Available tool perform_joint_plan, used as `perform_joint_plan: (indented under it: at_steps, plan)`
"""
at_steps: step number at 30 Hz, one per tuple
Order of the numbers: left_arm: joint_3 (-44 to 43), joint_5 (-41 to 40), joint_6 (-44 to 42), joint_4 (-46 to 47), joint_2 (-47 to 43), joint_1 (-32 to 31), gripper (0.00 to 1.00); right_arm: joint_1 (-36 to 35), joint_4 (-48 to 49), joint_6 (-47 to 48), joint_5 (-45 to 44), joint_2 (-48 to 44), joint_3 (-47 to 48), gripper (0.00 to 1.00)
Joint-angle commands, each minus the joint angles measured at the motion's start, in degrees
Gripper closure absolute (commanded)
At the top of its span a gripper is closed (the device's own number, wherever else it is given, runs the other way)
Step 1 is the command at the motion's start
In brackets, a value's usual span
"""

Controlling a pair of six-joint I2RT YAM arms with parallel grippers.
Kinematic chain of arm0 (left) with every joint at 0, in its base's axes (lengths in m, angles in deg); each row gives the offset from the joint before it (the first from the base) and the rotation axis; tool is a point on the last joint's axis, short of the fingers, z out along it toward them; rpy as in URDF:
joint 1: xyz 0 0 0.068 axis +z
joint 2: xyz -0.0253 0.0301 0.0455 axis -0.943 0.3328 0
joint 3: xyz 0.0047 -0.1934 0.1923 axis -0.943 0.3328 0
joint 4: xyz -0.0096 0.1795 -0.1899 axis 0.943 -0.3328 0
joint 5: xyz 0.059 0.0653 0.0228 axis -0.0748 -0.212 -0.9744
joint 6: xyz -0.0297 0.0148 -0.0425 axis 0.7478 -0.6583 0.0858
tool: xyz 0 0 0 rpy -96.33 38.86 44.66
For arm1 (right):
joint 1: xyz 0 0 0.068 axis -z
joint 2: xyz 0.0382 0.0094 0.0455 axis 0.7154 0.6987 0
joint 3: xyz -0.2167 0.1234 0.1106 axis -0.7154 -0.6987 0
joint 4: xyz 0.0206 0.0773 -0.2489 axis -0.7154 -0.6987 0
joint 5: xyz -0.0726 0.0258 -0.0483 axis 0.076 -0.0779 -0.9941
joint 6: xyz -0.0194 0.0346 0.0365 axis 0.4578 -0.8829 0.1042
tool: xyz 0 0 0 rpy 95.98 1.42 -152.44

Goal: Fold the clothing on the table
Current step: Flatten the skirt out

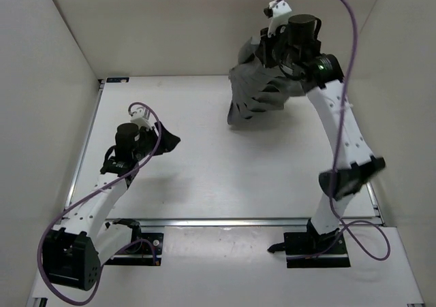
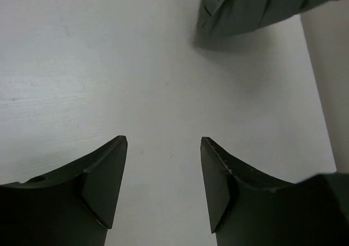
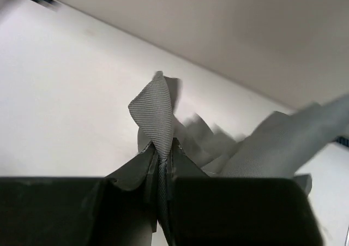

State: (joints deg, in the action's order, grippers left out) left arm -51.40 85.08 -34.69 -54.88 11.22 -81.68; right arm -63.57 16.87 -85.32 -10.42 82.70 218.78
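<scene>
Closest to the right wrist camera are the right jaws, and they are pressed together on a thin upright ridge of the skirt, so that only a narrow strip of grey cloth stands between them. Seen from above, the right arm reaches toward the far right part of the table and holds the garment up, and the cloth hangs down from the jaws in a bunched, pleated mass. Its lowest edge is near the table surface, but I cannot tell if it touches. The left jaws stand apart with nothing between them, over bare table on the left side, well apart from the skirt. From the left wrist view only one corner of the cloth shows, at the top. My judgement is that the main danger is the small grip: so little fabric is pinched that the weight of the hanging skirt, or a quick move, could pull it out, and the cloth would drop in a heap. A second danger comes from holding at one point only, because the garment can turn and gather, and then it would be laid down crumpled and not flat. The skirt is also close to the far edge and the wall, so a careless swing could put part of it off the table.
</scene>
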Motion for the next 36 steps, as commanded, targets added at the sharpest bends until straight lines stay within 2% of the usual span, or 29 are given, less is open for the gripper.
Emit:
perform_joint_plan:
  at_steps: [1, 4, 6, 9, 11, 12, 14, 15, 18, 22, 25, 30, 34, 36]
  plan:
    - [-5.99, -2.14, 0.86, 0.63, -3.13, 1.79, 0.33, -3.72, 4.14, -2.26, -2.45, -12.7, -3.18, 1.0]
    - [-8.9, -1.61, 1.3, 0.19, -4.01, 2.76, 0.31, -5.92, 3.89, -3.86, -0.33, -16.93, -5.9, 1.0]
    - [-11.09, -2.57, 1.39, -1.04, -4.71, 3.2, 0.3, -8.63, 3.37, -3.59, -2.68, -18.85, -6.61, 1.0]
    - [-12.76, -2.58, 1.83, -1.93, -5.85, 4.08, 0.29, -7.08, 2.83, -6.12, 2.19, -20.88, -8.8, 1.0]
    - [-13.2, 0.83, 2.44, -0.53, -5.77, 4.26, 0.23, -5.75, 5.11, -6.67, 3.45, -22.46, -12.67, 1.0]
    - [-12.25, 2.5, 3.58, 0.52, -5.86, 3.65, 0.22, -5.75, 5.47, -6.58, 3.1, -23.08, -14.85, 1.0]
    - [-9.1, 10.39, 5.08, 8.48, -6.12, 2.51, 0.21, -5.75, 5.56, -6.58, 3.45, -22.56, -16.19, 1.0]
    - [-6.12, 11.04, 6.39, 10.44, -6.64, 0.93, 0.18, -5.84, 5.3, -6.67, 3.89, -22.99, -16.46, 1.0]
    - [1.0, 13.32, 9.2, 17.31, -6.21, -2.23, 0.23, -7.33, 5.83, -6.67, 3.63, -22.82, -16.37, 0.99]
    - [9.19, 16.4, 14.83, 28.54, -4.72, -2.59, 0.15, -7.78, 5.65, -7.02, 4.59, -22.73, -15.4, 1.0]
    - [11.93, 15.45, 14.67, 34.53, 1.85, -4.17, 0.12, -7.95, 6.09, -7.29, 5.47, -23.43, -15.41, 1.0]
    - [12.37, 14.12, 19.83, 54.45, 13.62, -3.92, 0.14, -8.56, 5.21, -7.81, 6.87, -24.22, -15.14, 1.0]
    - [4.75, 15.79, 23.18, 63.8, 24.78, -3.13, 0.08, -7.78, 4.42, -7.81, 9.59, -25.89, -15.05, 1.0]
    - [1.84, 17.63, 25.37, 69.93, 29.45, -2.95, 0.09, -7.16, 4.24, -8.07, 11.35, -27.39, -15.67, 1.0]
